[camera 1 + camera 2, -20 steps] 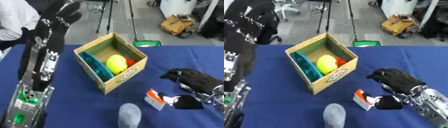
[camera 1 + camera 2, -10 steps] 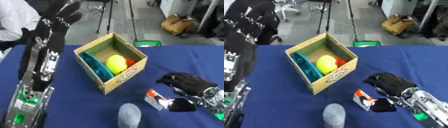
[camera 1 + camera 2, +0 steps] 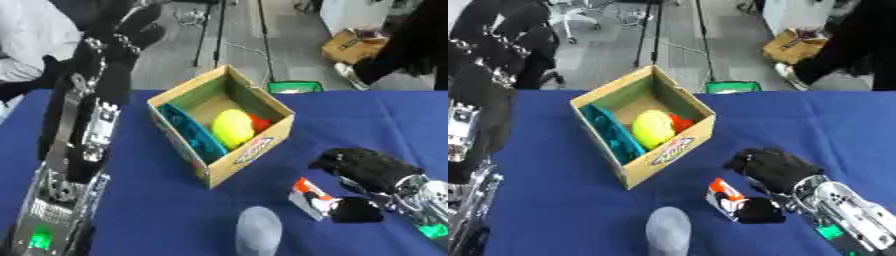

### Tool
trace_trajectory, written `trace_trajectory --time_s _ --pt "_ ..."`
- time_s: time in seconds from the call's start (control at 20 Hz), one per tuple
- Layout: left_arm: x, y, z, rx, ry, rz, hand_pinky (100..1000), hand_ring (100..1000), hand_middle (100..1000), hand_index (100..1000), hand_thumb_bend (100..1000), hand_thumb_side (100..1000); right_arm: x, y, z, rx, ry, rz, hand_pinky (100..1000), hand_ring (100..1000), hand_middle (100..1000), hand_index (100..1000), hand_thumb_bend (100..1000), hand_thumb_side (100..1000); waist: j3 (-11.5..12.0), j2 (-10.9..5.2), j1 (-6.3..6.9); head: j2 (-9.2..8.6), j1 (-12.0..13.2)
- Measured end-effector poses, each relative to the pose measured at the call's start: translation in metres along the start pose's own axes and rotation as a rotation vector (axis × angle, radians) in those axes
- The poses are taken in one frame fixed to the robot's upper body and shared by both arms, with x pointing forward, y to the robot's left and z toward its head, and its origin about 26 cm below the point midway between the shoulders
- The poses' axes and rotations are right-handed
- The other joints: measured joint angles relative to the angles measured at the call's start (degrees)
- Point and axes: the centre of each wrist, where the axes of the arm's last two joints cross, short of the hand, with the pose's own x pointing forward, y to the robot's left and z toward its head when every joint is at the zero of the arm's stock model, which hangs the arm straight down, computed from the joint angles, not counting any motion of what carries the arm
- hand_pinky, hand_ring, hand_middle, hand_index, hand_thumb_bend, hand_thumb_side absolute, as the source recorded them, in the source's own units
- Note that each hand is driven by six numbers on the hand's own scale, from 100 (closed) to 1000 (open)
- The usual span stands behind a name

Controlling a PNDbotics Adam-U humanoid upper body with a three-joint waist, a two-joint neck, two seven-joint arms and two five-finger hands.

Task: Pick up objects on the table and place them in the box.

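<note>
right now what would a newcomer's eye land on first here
Probably the open cardboard box mid-table on the blue cloth, with a yellow ball-like thing, something red and a teal item inside. Next, the right hand at lower right, closing on a small orange-and-white packet. The left hand is raised at upper left.

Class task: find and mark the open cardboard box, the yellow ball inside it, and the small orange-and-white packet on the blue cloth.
Open cardboard box (image 3: 248, 156), left eye view: its printed front wall.
Yellow ball (image 3: 232, 127), left eye view: middle of its top.
Small orange-and-white packet (image 3: 726, 196), right eye view: its middle.
</note>
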Motion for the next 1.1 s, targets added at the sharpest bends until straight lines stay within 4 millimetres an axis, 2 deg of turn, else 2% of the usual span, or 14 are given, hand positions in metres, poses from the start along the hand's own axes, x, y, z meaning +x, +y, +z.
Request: trace_trajectory --time_s 0.25,0.4,1.1 --pt "0.0 0.0 0.001 0.001 0.003 0.0 933 966 994 1000 100 808 0.002 0.001 -0.002 0.002 -0.006 -0.009 900 960 855 953 402 1000 0.0 0.0 0.0 -0.04 0.0" --pt "0.0 0.0 0.001 0.0 0.004 0.001 933 966 992 1000 100 806 0.0 0.002 -0.003 0.005 0.001 -0.013 900 960 853 950 425 1000 0.0 0.0 0.01 -0.26 0.0" --pt "0.0 0.001 0.001 0.001 0.006 -0.002 933 966 992 1000 100 800 -0.004 0.013 -0.003 0.037 0.021 -0.025 902 959 843 931 437 1000 -0.4 0.01 0.2 -0.83 0.3"
